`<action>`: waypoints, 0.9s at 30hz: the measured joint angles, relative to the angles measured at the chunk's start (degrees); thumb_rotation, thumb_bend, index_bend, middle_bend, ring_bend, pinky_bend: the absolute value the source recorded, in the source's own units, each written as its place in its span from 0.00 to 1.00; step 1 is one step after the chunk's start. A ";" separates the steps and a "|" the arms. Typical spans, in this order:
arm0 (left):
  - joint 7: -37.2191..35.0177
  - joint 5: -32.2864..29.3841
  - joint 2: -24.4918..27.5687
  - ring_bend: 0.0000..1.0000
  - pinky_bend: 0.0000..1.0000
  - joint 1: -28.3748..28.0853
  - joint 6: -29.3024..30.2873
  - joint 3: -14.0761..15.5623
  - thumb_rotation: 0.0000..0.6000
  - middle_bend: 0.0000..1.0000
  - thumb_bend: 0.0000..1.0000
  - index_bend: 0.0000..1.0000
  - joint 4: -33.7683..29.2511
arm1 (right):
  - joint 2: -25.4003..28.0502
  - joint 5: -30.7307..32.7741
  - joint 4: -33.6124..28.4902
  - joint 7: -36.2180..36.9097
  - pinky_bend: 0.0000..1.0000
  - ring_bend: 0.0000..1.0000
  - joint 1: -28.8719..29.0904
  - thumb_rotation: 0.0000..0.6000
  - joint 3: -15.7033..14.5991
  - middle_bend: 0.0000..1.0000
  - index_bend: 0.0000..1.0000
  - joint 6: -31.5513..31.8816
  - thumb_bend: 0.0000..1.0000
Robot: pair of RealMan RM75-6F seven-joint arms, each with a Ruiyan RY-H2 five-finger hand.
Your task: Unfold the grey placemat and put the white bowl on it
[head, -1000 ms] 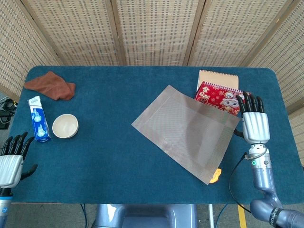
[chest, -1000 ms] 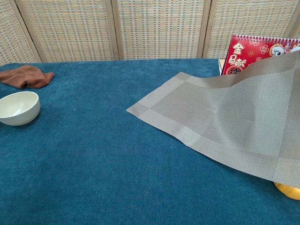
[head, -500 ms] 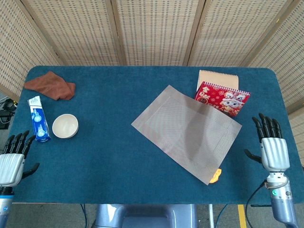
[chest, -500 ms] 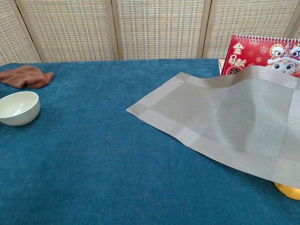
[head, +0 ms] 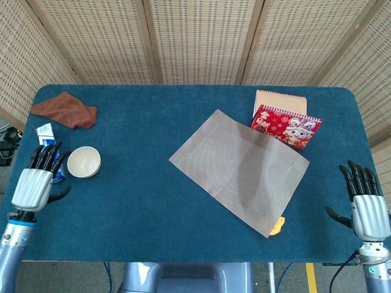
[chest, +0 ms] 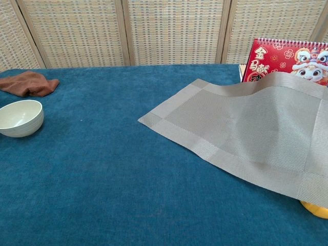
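The grey placemat (head: 239, 170) (chest: 241, 130) lies unfolded and spread out at the table's centre right, its far right edge rising in front of the red calendar (head: 286, 126). The white bowl (head: 84, 162) (chest: 20, 118) stands empty on the blue cloth at the left, apart from the mat. My left hand (head: 35, 183) hovers just left of the bowl, fingers spread, holding nothing. My right hand (head: 367, 203) is over the table's right front corner, fingers spread and empty. Neither hand shows in the chest view.
A brown cloth (head: 65, 110) (chest: 28, 83) lies at the back left. A blue and white box (head: 46, 135) sits partly behind my left hand. The red calendar (chest: 287, 59) stands in front of a tan notebook (head: 279, 100). A small orange object (head: 278, 226) (chest: 315, 208) peeks from under the mat's near corner.
My right hand let go of the mat and drew back toward the table's right edge. My left hand moved up and in toward the bowl. The mat's raised edge settled lower.
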 measured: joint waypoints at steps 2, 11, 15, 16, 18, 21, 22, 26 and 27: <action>0.99 -0.58 -0.43 0.00 0.00 -1.61 -1.88 -0.71 1.00 0.00 0.06 0.12 -0.10 | 0.37 -0.19 -0.39 0.61 0.00 0.00 -0.15 1.00 0.04 0.00 0.09 0.06 0.16; 11.74 -4.99 -6.31 0.00 0.00 -10.77 -11.15 -3.97 1.00 0.00 0.04 0.09 1.74 | 2.58 -0.51 -2.14 4.88 0.00 0.00 -0.73 1.00 0.53 0.00 0.10 0.20 0.16; 16.91 -7.41 -10.67 0.00 0.00 -14.83 -14.44 -5.31 1.00 0.00 0.04 0.09 3.56 | 3.33 -1.30 -2.87 6.36 0.00 0.00 -0.72 1.00 0.35 0.00 0.10 -0.34 0.16; 18.46 -8.53 -12.32 0.00 0.00 -16.14 -15.37 -5.81 1.00 0.00 0.04 0.09 4.41 | 3.43 -1.58 -2.97 6.50 0.00 0.00 -0.71 1.00 0.24 0.00 0.10 -0.46 0.16; 21.12 -10.90 -15.18 0.00 0.00 -18.57 -17.29 -6.65 1.00 0.00 0.04 0.09 6.25 | 3.56 -2.14 -3.16 6.86 0.00 0.00 -0.66 1.00 -0.03 0.00 0.10 -0.80 0.16; 24.54 -14.42 -18.66 0.00 0.00 -21.46 -19.58 -7.62 1.00 0.00 0.04 0.10 8.93 | 3.74 -2.22 -3.32 7.42 0.00 0.00 -0.64 1.00 -0.15 0.00 0.10 -1.22 0.16; 26.05 -15.87 -20.00 0.00 0.00 -22.58 -20.40 -7.92 1.00 0.00 0.04 0.10 9.99 | 3.81 -2.17 -3.35 7.67 0.00 0.00 -0.63 1.00 -0.13 0.00 0.10 -1.34 0.16; 30.93 -19.62 -24.44 0.00 0.00 -26.08 -22.52 -8.39 1.00 0.00 0.04 0.10 13.85 | 4.30 -1.57 -3.52 9.52 0.00 0.00 -0.50 1.00 0.17 0.00 0.10 -2.15 0.16; 31.94 -20.24 -25.40 0.00 0.00 -26.79 -22.80 -8.45 1.00 0.00 0.04 0.10 14.88 | 4.42 -1.47 -3.54 9.89 0.00 0.00 -0.47 1.00 0.25 0.00 0.10 -2.30 0.16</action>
